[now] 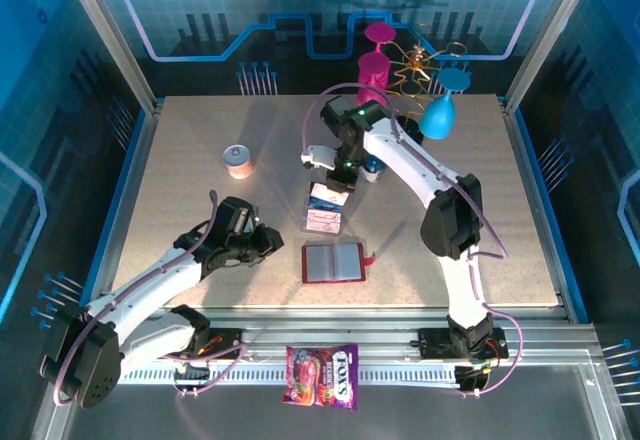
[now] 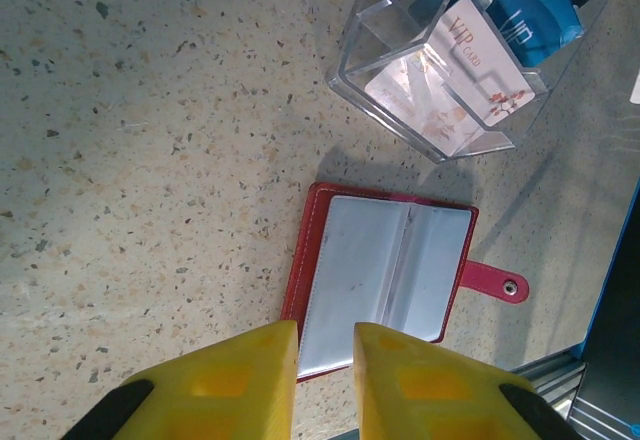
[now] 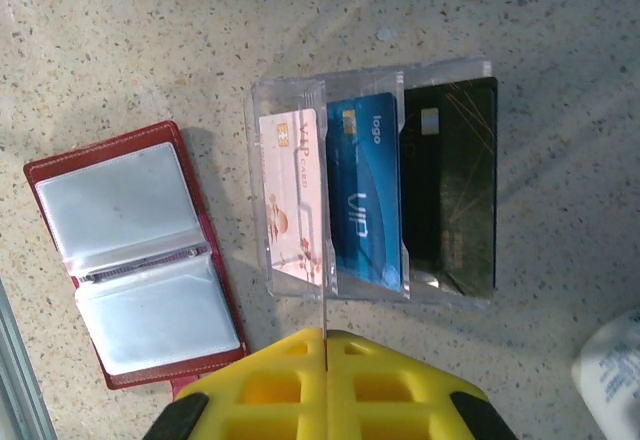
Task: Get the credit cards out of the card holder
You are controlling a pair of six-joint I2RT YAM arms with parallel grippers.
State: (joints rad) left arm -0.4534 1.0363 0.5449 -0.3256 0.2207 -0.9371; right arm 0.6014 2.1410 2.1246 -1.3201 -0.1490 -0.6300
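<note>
Bright, even light fr. above; soft shadows.

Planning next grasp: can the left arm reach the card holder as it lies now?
Likely yes. The card holder lies open and flat just ahead of the left gripper, bare table between them; the clear tray sits beyond it.

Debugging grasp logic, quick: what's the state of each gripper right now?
Left gripper: fingers slightly open, nothing between them.
Right gripper: fingers closed on a thin wall of the clear tray.
</note>
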